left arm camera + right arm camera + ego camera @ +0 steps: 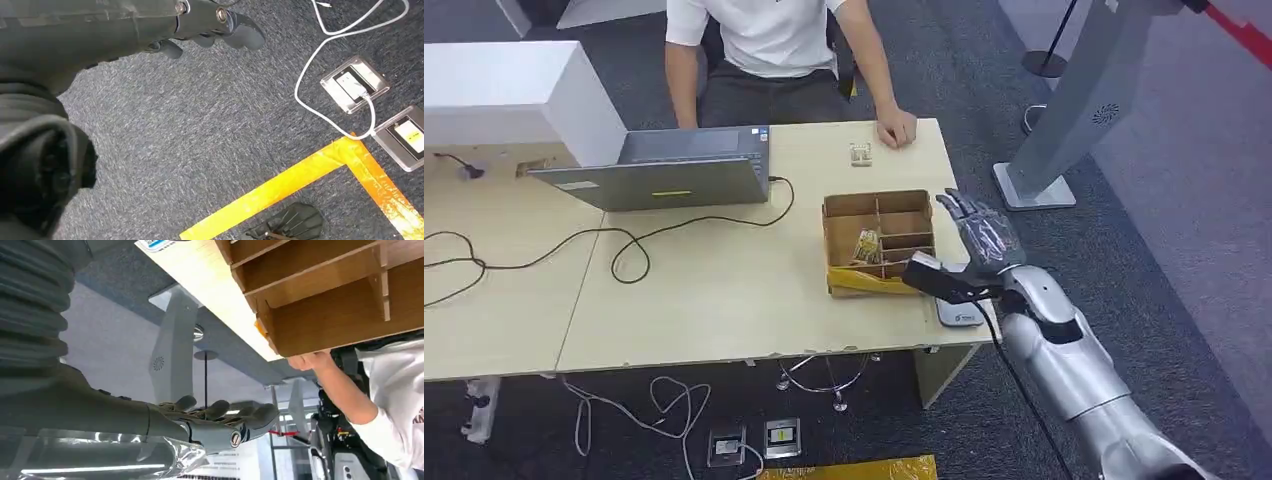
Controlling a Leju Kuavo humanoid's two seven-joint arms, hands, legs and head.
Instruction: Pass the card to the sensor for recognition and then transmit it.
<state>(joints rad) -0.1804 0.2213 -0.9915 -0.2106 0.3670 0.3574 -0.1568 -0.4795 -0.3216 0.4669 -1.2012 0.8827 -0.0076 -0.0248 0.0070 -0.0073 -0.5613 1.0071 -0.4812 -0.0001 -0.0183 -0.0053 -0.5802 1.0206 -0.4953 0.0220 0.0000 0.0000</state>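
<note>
From the head view, my right hand (976,232) hovers with fingers spread and holding nothing, just beside the divided cardboard box (879,243); the cards (867,245) lie inside it, the sensor (959,313) behind my fingers. At my left wrist, my left hand (210,25) hangs over carpet, fingers stretched open, holding nothing. At my right wrist, my fingers (220,412) stretch open near the box.

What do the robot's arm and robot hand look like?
The right arm is shiny silver and rounded, with a black cable running along it. Its robot hand is dark grey with slim fingers, partly wrapped in clear plastic film, behind a grey ribbed cover. The left robot hand is dark grey too.
</note>
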